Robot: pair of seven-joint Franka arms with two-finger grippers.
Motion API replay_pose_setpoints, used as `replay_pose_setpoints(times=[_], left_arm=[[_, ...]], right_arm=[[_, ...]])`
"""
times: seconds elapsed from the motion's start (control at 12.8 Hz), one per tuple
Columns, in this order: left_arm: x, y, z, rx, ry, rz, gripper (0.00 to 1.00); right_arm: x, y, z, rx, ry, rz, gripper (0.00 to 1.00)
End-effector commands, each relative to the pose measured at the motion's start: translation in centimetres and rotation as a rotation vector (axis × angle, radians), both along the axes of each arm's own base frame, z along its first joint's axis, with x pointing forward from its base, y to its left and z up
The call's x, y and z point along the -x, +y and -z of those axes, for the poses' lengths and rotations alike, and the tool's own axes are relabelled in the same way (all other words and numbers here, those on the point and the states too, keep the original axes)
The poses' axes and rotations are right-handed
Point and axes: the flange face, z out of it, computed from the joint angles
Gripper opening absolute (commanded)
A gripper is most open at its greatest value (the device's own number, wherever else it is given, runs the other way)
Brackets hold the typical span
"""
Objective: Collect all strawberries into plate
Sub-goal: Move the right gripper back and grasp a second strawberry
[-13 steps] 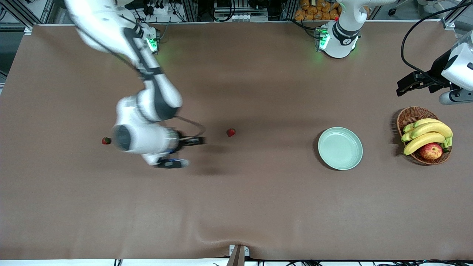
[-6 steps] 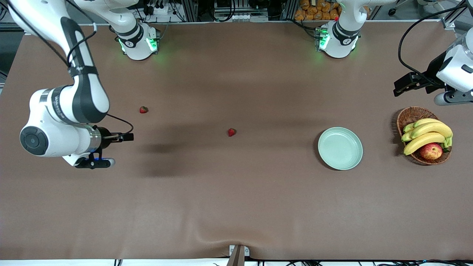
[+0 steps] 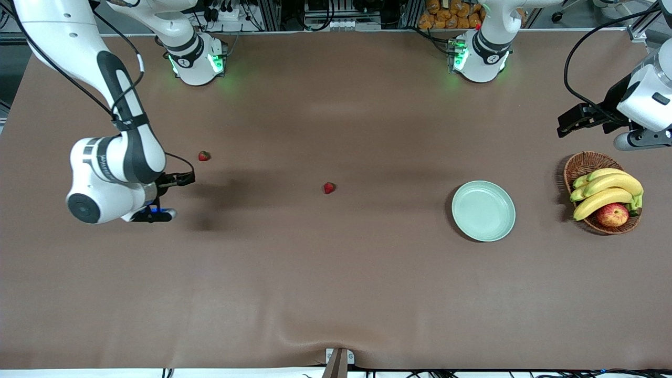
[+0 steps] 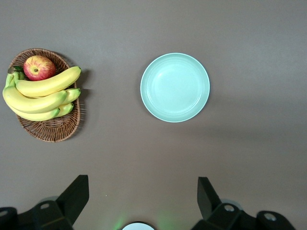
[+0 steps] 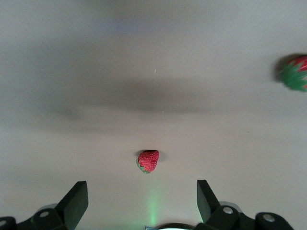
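While the right arm reached from its base out to its own end of the table, its forearm sloped down to a bent wrist and the right gripper (image 5: pixel 141 191) pointed down at a slant over the brown table (image 3: pixel 336 283). Its fingers (image 5: pixel 76 199) were spread wide and held nothing.

The first strawberry (image 5: pixel 147 161) lay on the table below the gap between those fingers, touching neither. It was red with a small green cap. The front view showed it just beyond the right gripper.

The second strawberry (image 3: pixel 204 156) lay under the right arm's wrist, hidden from the front camera, and showed at the edge of the right wrist view (image 5: pixel 293 72). The third strawberry (image 3: pixel 329 187) lay near the table's middle, between the right arm and the plate (image 3: pixel 483 211), well apart from both.

The left arm was bent back over its own end of the table. The left gripper (image 4: pixel 143 187) hovered high over bare table, its fingers (image 4: pixel 76 191) also wide and empty.

The plate was pale mint green, round and shallow, and carried no berries. It stood beside the wicker basket (image 3: pixel 583 164), which held bananas (image 3: pixel 609 190) and an apple (image 3: pixel 612 214).
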Motion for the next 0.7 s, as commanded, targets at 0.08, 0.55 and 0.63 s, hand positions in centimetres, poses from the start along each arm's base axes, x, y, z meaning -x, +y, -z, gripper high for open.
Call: replay_pose_setpoints(times=[0.08,0.55,0.63], left_arm=[[0.1,0.0,0.1,-0.017,-0.009,0.018,1.0],[0.3,0.0,0.2,-0.018,-0.005,0.018,1.0],[0.4,0.0,0.4,-0.018,-0.002,0.018,1.0]], right_arm=[[2.8,-0.1,3.7,0.017,0.054,-0.023,1.0],[5.6,-0.1,8.1,0.029,0.156,-0.029,0.97],[6.1,0.1,8.6,0.03,0.169,-0.034,0.95]])
